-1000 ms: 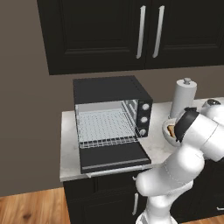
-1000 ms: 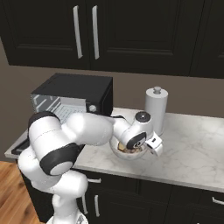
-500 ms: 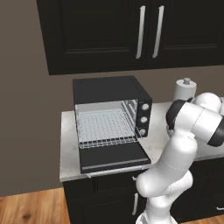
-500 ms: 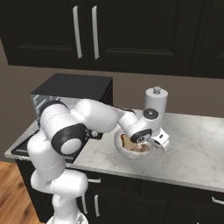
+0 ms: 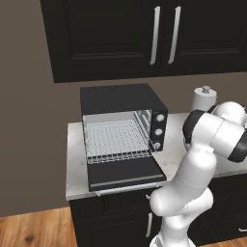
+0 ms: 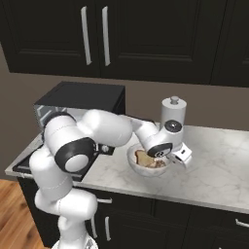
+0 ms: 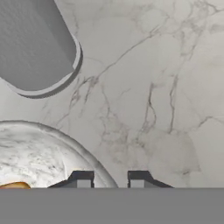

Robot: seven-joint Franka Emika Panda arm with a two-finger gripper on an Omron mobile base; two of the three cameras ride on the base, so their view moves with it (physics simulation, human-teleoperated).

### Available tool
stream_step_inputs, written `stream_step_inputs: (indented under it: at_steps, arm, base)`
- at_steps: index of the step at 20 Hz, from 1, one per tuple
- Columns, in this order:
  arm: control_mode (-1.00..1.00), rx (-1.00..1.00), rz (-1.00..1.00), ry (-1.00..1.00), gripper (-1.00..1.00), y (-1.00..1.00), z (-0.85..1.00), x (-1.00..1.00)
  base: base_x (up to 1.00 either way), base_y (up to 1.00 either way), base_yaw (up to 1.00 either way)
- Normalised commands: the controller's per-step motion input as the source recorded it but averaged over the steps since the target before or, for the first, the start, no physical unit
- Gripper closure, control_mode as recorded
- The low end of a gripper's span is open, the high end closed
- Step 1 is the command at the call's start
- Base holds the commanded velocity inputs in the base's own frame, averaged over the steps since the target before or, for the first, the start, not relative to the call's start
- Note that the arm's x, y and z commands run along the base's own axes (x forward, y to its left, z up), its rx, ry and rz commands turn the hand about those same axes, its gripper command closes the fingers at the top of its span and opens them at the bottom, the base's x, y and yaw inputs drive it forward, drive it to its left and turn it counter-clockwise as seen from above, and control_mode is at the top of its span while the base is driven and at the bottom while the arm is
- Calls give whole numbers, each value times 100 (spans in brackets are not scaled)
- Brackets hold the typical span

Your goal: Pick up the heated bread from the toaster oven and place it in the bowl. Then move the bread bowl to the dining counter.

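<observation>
The hand (image 7: pixel 109 179) straddles the bowl (image 7: pixel 39 153) rim, bread (image 6: pixel 148 159) inside.

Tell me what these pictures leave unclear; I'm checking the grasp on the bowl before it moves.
- Contact with the bowl: the wrist covers the fingers in the right base view.
- Fingers: just their tips show in the hand view, straddling the bowl's rim, cut off by the bottom edge.
- Bread: partly behind the arm in the right base view; an edge sliver in the hand view.
- Bowl in the left base view: behind the arm.
- Toaster oven: knob markings too small.
</observation>
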Motion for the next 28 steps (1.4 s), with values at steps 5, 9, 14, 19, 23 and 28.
stream_step_inputs:
  at_steps: [5, 9, 14, 19, 23, 28]
  arm:
    - [-100, 0, -2, -13, 100, 4, 37, -56]
    - [-100, 0, -16, -20, 100, 29, 53, -76]
    - [-100, 0, -29, -15, 100, 44, 57, -77]
    - [-100, 0, -33, -2, 100, 68, 76, -75]
    - [-100, 2, -27, 0, 100, 45, 94, -63]
    - [-100, 10, -15, -6, 100, 8, 73, -37]
  base:
    - [0, 0, 0]
    - [0, 0, 0]
    - [0, 0, 0]
    - [0, 0, 0]
    - [0, 0, 0]
    - [0, 0, 0]
